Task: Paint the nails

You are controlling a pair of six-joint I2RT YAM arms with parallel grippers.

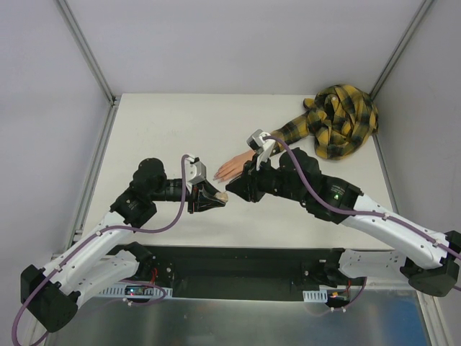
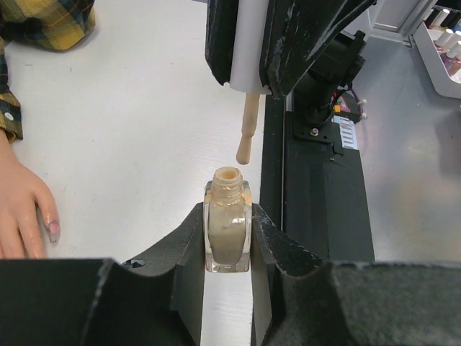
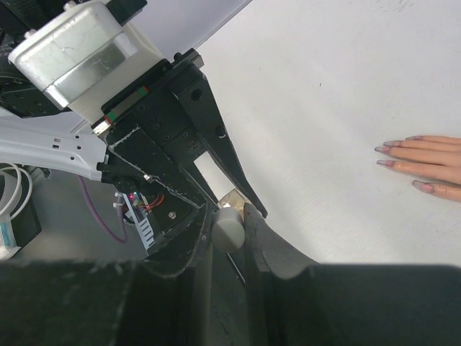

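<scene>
My left gripper (image 2: 227, 220) is shut on a small beige polish bottle (image 2: 227, 229) with its neck open; it also shows in the top view (image 1: 216, 196). My right gripper (image 3: 229, 216) is shut on the white cap (image 3: 229, 229), whose beige-wet brush (image 2: 246, 133) hangs just above the bottle's mouth and slightly to its right. The peach mannequin hand (image 1: 234, 167) lies flat on the table just behind both grippers. Its pale lilac-pink nails (image 3: 387, 148) show at the right of the right wrist view, and one nail (image 2: 52, 229) at the left of the left wrist view.
The yellow-black plaid sleeve (image 1: 338, 119) is bunched at the back right of the white table (image 1: 166, 130). The black strip (image 2: 317, 187) of the table's near edge runs beside the bottle. Grey walls stand close on both sides.
</scene>
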